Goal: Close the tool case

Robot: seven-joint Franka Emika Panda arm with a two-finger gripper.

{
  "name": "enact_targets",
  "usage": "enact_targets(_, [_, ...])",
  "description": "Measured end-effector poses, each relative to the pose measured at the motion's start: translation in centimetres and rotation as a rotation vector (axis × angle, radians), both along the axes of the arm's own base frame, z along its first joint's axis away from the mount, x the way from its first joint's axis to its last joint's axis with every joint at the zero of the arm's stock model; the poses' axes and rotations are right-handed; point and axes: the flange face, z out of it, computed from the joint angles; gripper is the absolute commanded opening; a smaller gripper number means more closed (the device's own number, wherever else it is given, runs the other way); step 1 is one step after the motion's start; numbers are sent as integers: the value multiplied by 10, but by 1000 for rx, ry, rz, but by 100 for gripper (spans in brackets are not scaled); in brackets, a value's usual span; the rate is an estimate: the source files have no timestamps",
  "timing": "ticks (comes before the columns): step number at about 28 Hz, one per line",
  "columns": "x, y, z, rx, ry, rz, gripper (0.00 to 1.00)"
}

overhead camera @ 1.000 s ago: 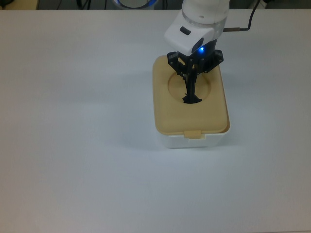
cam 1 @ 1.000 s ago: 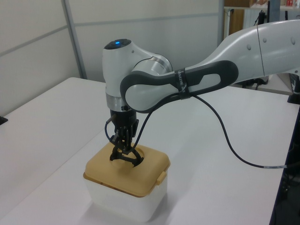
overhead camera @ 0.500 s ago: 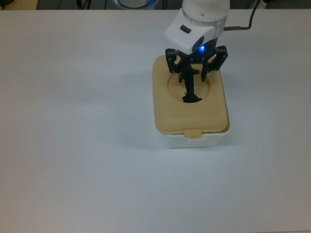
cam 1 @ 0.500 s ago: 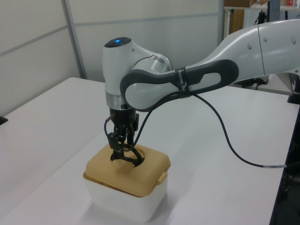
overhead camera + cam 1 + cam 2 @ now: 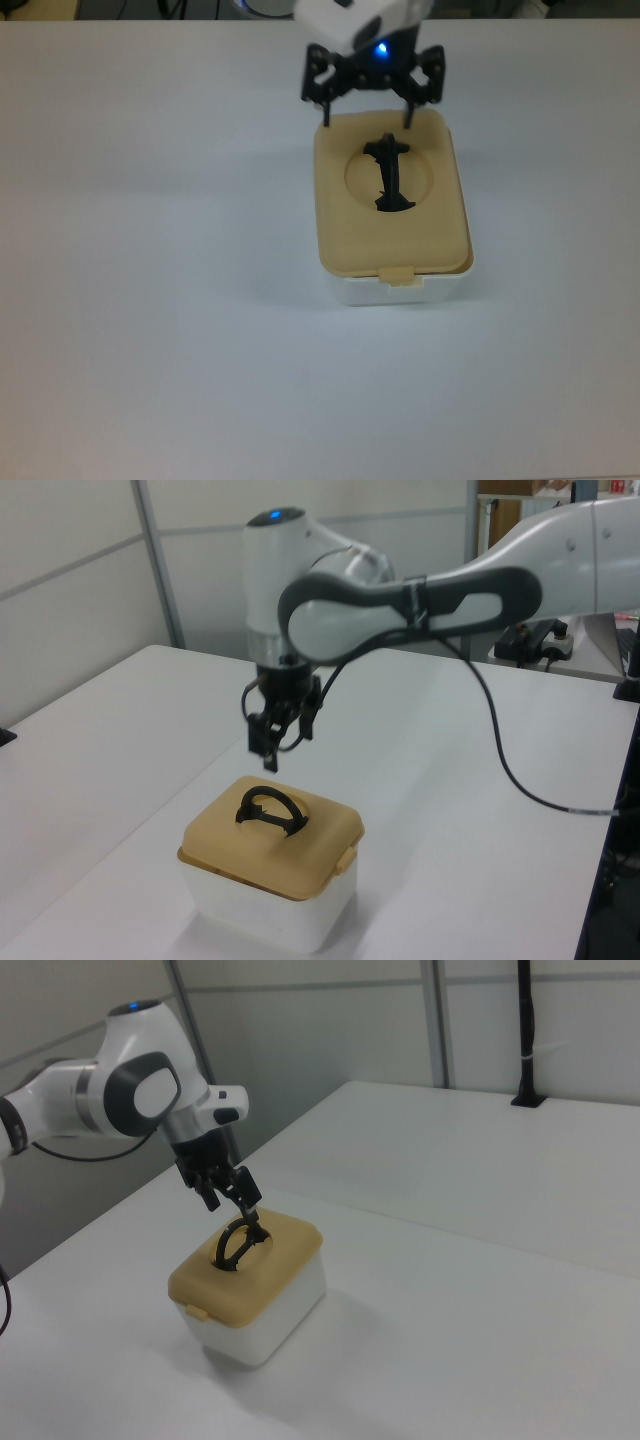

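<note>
Upper middle of the top view, the gripper hangs spread open, empty; the lid lies just below it, handle upright.

— What sits under the gripper?
— Clear air, then the tool case, its black handle arching up from the lid.
— Around it?
— Bare table on every side; only the arm's cable hangs behind.
</note>
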Motion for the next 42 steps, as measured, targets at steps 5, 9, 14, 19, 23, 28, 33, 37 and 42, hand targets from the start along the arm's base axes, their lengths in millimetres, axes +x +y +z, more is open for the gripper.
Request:
enact_targets(5, [-9,-38,23,-4,14,-51,100])
enact_targets(9, [-13,-67,28,-12,41,-66,100])
enact_targets(14, [-10,-97,26,-20,53,-87,100])
enact_targets(19, [-9,-127,27,-28,57,-77,100])
enact_targets(23, [-14,-147,32,-30,56,-78,100])
enact_targets(28, [-23,-163,39,-26,54,-91,100])
enact_targets(33, [-27,-171,40,-24,55,-104,100])
enact_targets(37, [-28,-177,40,-24,55,-115,100])
enact_targets(42, [-29,-189,41,-23,54,-135,100])
